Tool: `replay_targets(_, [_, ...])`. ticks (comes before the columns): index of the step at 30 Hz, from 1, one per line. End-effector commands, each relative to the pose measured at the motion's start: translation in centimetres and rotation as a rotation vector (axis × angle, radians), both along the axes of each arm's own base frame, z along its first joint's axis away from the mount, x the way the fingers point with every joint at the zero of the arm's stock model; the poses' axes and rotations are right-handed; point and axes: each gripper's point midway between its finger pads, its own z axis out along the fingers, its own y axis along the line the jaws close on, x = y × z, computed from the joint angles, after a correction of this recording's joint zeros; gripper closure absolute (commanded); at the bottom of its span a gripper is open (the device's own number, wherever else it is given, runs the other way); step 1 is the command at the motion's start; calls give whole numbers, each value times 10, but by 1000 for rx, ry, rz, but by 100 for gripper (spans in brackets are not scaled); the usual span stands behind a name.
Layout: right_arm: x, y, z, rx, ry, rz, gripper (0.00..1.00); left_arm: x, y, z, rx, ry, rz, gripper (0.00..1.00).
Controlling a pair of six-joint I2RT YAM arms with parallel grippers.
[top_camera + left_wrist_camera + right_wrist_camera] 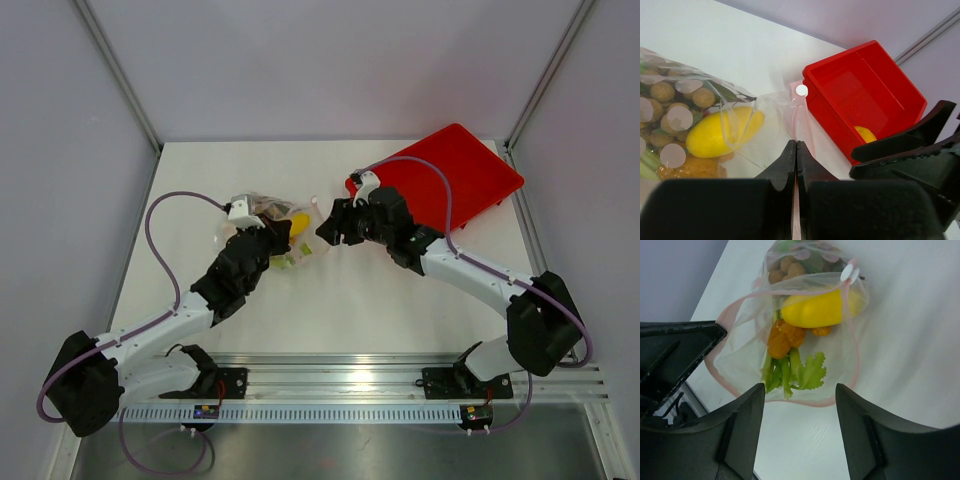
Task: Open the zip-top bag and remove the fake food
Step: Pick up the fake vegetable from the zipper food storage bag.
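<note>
Much fake food [815, 310] inside open zip-top bag [737, 357].

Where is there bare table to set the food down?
The widest bare table runs from the zip-top bag down to the near rail. A thinner strip lies behind the bag, along the back wall. It is crowded between bag and red tray, where the left gripper and right gripper meet.

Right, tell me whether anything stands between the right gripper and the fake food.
Nothing visible does. The zip-top bag lies with its mouth gaping toward the open right gripper, and the celery is just inside its pink lip. Only the tan balls sit deeper, behind the yellow piece.
</note>
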Motion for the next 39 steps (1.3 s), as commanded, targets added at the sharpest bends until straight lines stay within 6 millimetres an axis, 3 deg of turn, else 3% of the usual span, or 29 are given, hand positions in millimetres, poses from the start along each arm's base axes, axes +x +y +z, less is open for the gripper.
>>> replay_targets(1, [-1,19,18,29,-74,102,35,1,-6,31,-64,-91,-27,100])
replay_targets(11, [-11,48,-1,31,-38,247,36,-9,-9,45,-108,-131,-81,100])
replay_targets(22, [-22,66,-3,18,-60,300,35,-18,-10,58,-147,-174,-117,100])
replay_targets(39, [-45,90,-16,37,35,381,18,-26,-5,74,-185,-218,-124,100])
